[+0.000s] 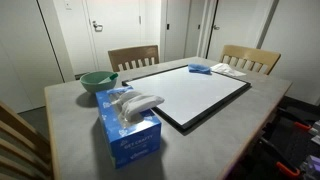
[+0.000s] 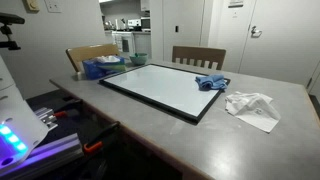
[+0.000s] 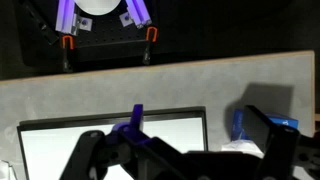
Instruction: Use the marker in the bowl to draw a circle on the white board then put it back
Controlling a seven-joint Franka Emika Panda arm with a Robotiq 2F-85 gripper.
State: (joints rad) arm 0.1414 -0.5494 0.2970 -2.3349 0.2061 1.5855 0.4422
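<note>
The claw (image 3: 180,150) hangs released, its dark fingers (image 3: 272,140) spread wide with nothing between them. It shows only in the wrist view, poised over the edge of the board (image 3: 110,150) nearest the robot's base.

The board lies flat in the middle of the grey table (image 1: 70,130), its white face bare but for a blue cloth in both exterior views (image 1: 195,95) (image 2: 160,88).

Just off one corner of the board sits the teal bowl (image 1: 98,80), clear of the frame. I can pick out the green marker in the bowl; its end sticks up over the rim.

A blue tissue box (image 1: 128,128) stands near the bowl, beside the same short end of the board.

At the board's opposite end the blue cloth (image 2: 212,82) lies partly on the white face. Crumpled white paper (image 2: 252,106) lies a little beyond it.

One wooden chair is drawn up along the board's far long side.
</note>
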